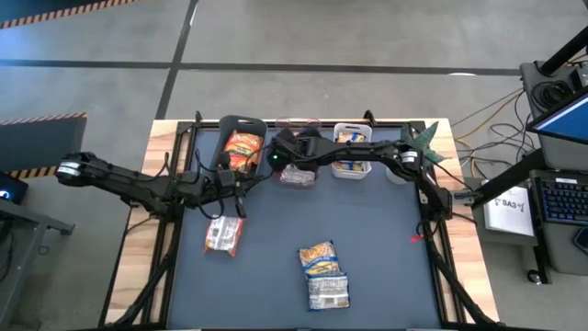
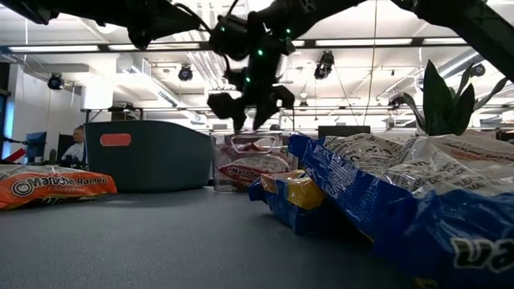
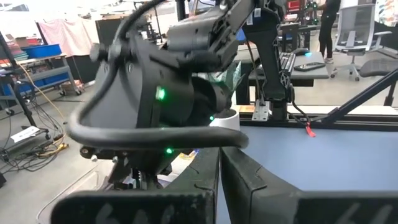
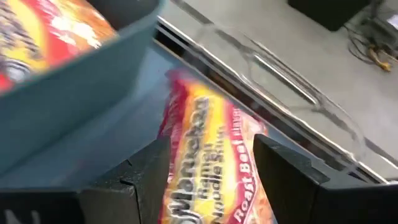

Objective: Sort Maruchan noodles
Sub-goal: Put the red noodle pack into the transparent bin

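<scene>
Over clear bin (image 1: 299,152), red-white packet (image 4: 208,155) below right end effector (image 4: 211,171) fingers

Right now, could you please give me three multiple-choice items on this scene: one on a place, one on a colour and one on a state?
1. Where is the right gripper?
A. above the clear bin
B. above the white bin
C. down on the mat

2. What colour is the bin holding the orange packet?
A. white
B. red
C. teal

3. How are the right gripper's fingers?
A. shut on an orange packet
B. spread, with nothing held
C. shut on a bin's rim

Key:
1 A: the right gripper hangs over the clear bin.
2 C: the orange packet lies in the teal bin.
3 B: the fingers are apart, and the red-and-white packet lies in the bin below.
</scene>
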You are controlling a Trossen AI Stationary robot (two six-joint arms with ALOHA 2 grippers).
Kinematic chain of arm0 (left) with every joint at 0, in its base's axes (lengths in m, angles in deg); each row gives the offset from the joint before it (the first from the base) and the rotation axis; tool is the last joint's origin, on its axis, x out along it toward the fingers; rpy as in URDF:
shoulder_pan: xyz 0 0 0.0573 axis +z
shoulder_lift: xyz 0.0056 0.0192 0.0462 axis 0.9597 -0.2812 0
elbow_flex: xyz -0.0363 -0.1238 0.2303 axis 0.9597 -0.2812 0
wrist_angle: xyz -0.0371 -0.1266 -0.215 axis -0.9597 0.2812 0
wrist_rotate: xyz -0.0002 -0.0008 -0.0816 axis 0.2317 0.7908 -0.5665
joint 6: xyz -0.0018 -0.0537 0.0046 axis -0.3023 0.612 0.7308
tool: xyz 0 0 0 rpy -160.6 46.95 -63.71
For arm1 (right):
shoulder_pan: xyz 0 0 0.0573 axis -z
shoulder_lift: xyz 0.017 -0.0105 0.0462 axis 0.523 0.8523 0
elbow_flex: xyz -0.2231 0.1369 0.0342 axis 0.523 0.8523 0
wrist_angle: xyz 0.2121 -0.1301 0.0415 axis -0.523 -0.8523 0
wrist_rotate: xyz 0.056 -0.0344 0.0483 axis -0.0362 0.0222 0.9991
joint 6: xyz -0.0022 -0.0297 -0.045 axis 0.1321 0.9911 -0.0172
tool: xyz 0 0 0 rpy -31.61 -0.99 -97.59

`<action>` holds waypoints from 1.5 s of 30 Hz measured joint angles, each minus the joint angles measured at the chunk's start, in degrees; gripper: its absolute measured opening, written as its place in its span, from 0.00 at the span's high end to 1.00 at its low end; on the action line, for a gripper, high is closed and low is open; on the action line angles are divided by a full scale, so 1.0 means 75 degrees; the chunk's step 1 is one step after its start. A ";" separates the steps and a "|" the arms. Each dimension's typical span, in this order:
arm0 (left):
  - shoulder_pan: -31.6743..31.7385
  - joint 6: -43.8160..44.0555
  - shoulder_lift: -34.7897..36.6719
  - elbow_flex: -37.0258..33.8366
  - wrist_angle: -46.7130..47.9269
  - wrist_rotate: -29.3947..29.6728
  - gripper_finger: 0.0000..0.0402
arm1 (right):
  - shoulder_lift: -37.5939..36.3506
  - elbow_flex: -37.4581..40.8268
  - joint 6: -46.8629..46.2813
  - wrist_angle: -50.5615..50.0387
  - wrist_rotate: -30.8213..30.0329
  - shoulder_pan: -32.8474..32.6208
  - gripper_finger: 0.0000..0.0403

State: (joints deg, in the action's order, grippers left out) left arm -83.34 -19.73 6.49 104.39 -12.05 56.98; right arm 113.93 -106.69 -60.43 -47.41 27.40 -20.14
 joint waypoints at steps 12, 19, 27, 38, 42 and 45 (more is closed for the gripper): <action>0.0000 0.0060 0.0000 0.0000 0.0114 -0.0015 1.00 | -0.0047 -0.0460 0.0786 -0.0207 0.0843 -0.0185 0.65; 0.0000 0.0134 0.0000 0.0000 0.0136 -0.0015 1.00 | -0.0047 -0.0455 0.1087 0.0107 0.1964 0.0576 0.96; 0.0000 0.0137 0.0000 0.0000 0.0186 -0.0014 1.00 | -0.0044 -0.0194 0.1009 0.0334 0.4110 0.1540 0.98; 0.0002 0.0137 0.0000 0.0000 0.0211 -0.0012 1.00 | -0.0041 0.0763 0.0716 0.1375 0.3454 0.1583 0.98; 0.0000 0.0137 0.0000 0.0000 0.0211 -0.0009 1.00 | -0.0041 0.0801 0.0656 0.1583 0.2602 0.1577 0.98; 0.0002 0.0137 0.0000 0.0000 0.0211 -0.0009 1.00 | -0.0085 0.0773 0.1061 0.1598 0.2709 0.1528 0.98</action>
State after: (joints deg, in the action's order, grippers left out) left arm -83.33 -18.70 6.49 104.39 -10.47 56.91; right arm 113.30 -100.89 -52.47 -35.42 47.72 -8.68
